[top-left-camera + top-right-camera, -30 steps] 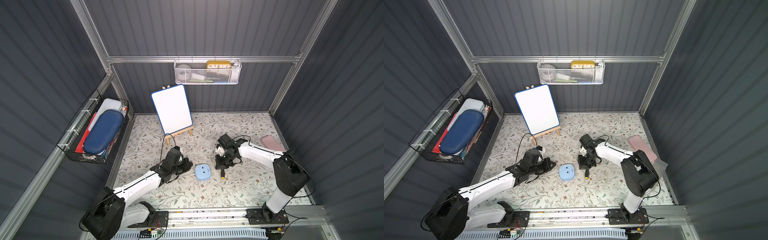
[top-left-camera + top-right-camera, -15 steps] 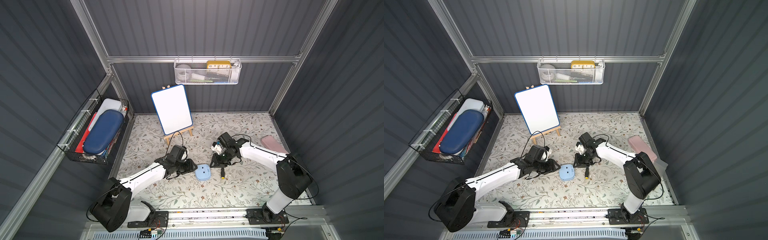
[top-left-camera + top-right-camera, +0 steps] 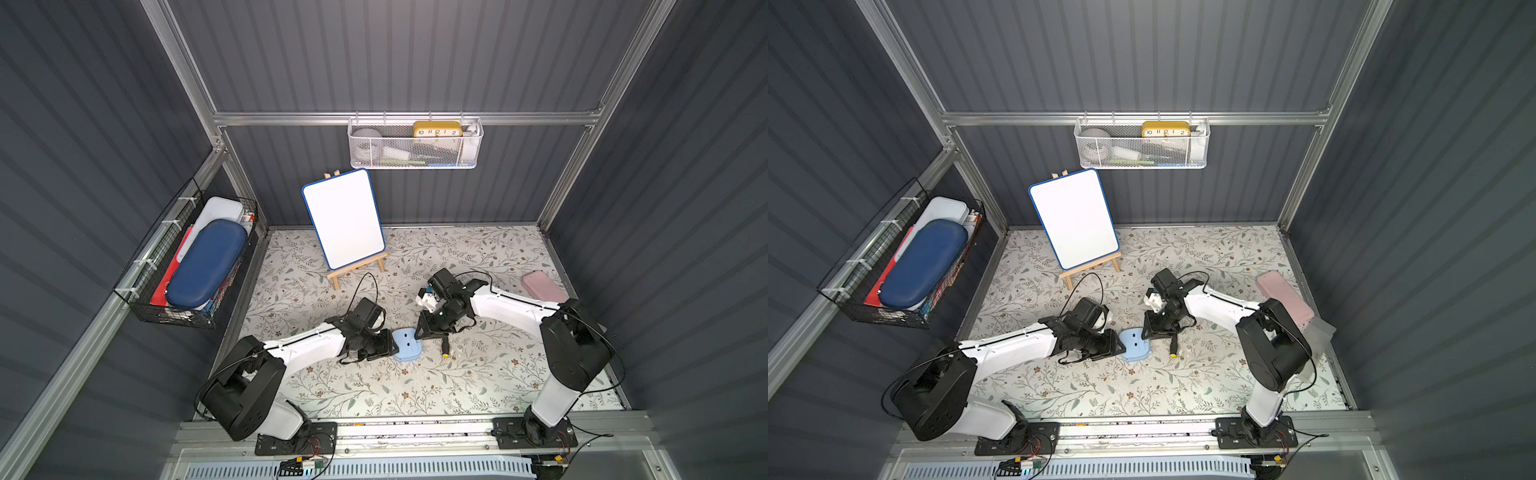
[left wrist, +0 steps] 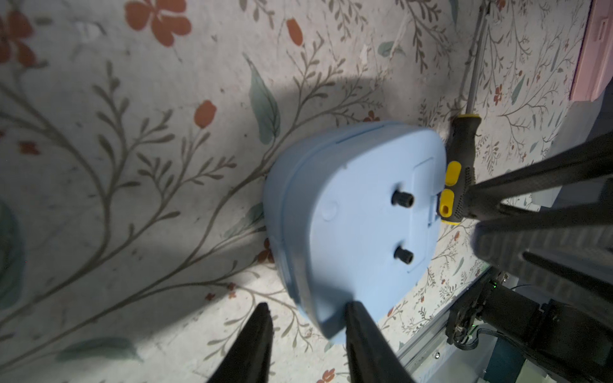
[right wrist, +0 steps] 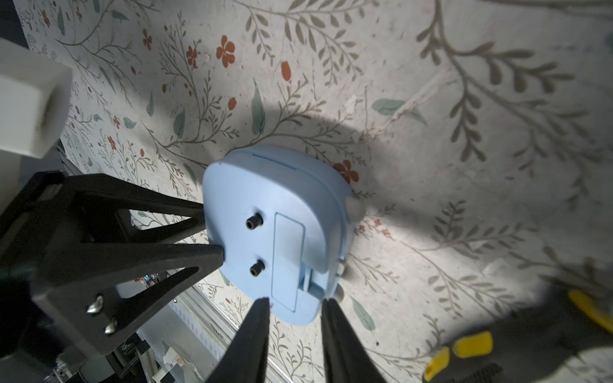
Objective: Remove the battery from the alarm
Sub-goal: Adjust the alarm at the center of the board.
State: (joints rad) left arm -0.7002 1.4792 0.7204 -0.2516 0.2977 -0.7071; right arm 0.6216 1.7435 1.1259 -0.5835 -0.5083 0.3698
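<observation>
The light-blue alarm (image 3: 406, 345) (image 3: 1134, 345) lies face down on the floral table, its plain back with two black knobs and a shut cover panel facing up (image 5: 275, 225) (image 4: 351, 225). The battery is hidden. My left gripper (image 3: 390, 345) (image 4: 306, 306) is open at the alarm's left side, with one finger (image 4: 356, 315) over the alarm's corner and the other clear of it. My right gripper (image 3: 419, 330) (image 5: 295, 302) is open on the opposite side, its tips straddling the alarm's edge by the cover. A black-and-yellow screwdriver (image 3: 444, 348) (image 4: 461, 159) lies just right of the alarm.
A whiteboard on a small easel (image 3: 343, 220) stands at the back. A pink case (image 3: 544, 286) lies at the right edge. A white wire basket (image 3: 415, 158) holding a yellow clock hangs on the back wall, and a black wire basket (image 3: 137, 286) hangs on the left wall.
Both grippers have opened. The left arm has moved right up to the alarm, and the right gripper has moved slightly left on its other side.
</observation>
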